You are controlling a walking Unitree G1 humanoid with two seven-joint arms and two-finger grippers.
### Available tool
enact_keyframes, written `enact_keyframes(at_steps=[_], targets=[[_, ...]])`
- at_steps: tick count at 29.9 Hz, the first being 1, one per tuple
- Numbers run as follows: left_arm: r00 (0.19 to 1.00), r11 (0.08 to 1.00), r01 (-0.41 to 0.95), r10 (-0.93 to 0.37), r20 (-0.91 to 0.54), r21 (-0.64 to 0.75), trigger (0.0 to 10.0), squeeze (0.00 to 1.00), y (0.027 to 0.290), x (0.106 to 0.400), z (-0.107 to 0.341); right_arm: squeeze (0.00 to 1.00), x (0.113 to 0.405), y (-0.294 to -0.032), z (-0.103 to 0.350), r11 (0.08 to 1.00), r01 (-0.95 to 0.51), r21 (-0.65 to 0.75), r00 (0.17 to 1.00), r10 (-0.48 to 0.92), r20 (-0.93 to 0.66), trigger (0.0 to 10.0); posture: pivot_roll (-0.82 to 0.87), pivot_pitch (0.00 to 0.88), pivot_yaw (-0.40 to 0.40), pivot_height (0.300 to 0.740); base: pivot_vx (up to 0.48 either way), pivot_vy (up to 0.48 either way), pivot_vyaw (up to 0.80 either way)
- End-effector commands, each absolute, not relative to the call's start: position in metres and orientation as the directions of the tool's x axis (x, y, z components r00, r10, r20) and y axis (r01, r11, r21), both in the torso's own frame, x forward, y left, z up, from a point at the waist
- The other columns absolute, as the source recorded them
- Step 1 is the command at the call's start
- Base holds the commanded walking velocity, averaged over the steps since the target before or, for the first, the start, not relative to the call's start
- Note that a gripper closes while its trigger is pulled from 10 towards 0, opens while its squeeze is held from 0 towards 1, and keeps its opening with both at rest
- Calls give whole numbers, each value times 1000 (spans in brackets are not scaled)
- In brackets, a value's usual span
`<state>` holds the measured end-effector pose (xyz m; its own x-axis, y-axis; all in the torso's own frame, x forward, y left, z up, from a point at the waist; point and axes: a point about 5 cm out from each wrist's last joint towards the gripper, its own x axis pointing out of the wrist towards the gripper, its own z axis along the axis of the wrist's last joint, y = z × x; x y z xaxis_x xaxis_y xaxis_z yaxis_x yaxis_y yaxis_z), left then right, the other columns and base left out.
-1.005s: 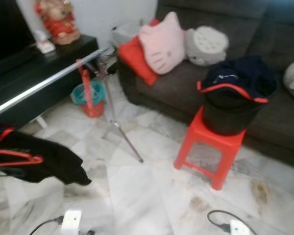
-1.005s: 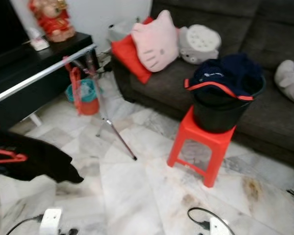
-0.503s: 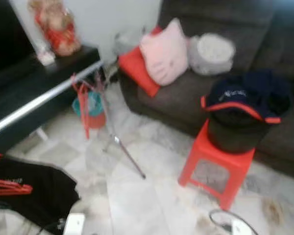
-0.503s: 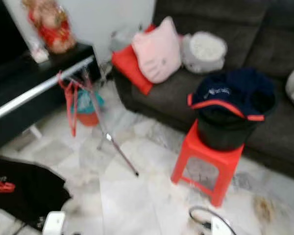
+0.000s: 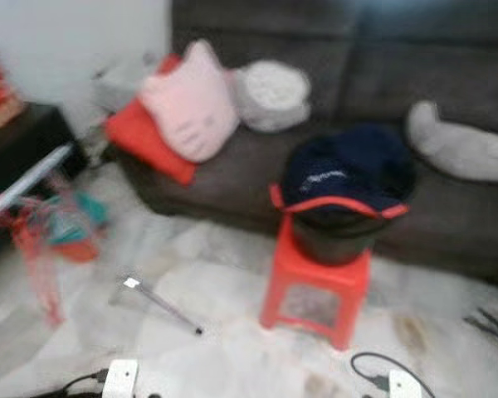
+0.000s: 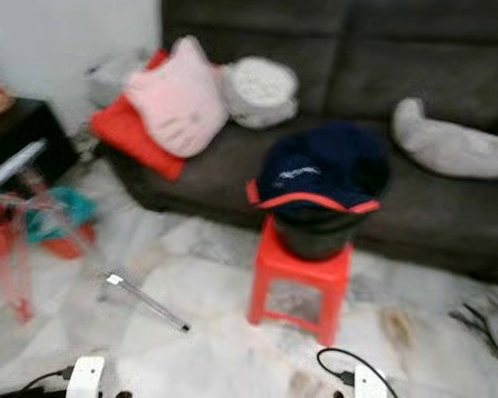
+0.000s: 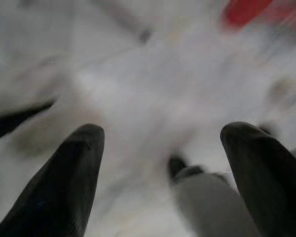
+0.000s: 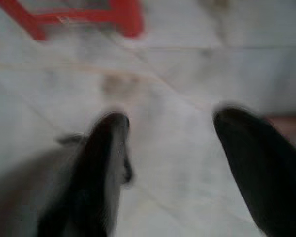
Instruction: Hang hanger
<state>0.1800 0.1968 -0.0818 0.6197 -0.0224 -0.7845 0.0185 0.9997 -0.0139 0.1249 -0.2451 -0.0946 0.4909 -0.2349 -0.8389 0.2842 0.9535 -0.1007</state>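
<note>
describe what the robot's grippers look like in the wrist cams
Both are blurred. The left gripper has two long, matte black fingers that taper to rounded tips. The right gripper looks the same: two dark, smooth, rounded fingers. No markings or cables can be made out.

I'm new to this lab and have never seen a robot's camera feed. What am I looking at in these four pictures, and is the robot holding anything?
They come from a walking humanoid robot with two arms. The two wide pictures are from a stereo camera in its head, looking down into a living room; they are blurred. You see a dark sofa with a pink cushion, and a red stool carrying a black bucket with dark clothing draped over it. A silver rail with red hangers stands to the robot's left. The white boxes with cables at the bottom are parts of the robot's own arms.

The other two pictures come from wrist cameras. The left gripper and right gripper each show two black fingers spread apart over the floor, holding nothing.
</note>
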Motion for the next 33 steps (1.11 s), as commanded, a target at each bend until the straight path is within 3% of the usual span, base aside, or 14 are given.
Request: enact_keyframes(at_steps=[1, 22, 33], targets=[[584, 999, 1, 27, -812, 34, 10000, 0, 216, 166, -85, 0, 136, -234, -94, 958, 279, -67, 520, -209, -828, 10000, -82, 41, 54, 740, 326, 0, -744], [561, 999, 26, 5, -828, 23, 10000, 0, 209, 159, -89, 0, 136, -236, -93, 944, 324, -70, 528, -241, -814, 10000, -92, 42, 53, 740, 43, 0, -35], [558, 999, 24, 12, -830, 31, 10000, 0, 211, 159, -89, 0, 135, -235, -93, 948, 309, -71, 525, -232, -819, 10000, -90, 46, 53, 740, 0, 0, -726]])
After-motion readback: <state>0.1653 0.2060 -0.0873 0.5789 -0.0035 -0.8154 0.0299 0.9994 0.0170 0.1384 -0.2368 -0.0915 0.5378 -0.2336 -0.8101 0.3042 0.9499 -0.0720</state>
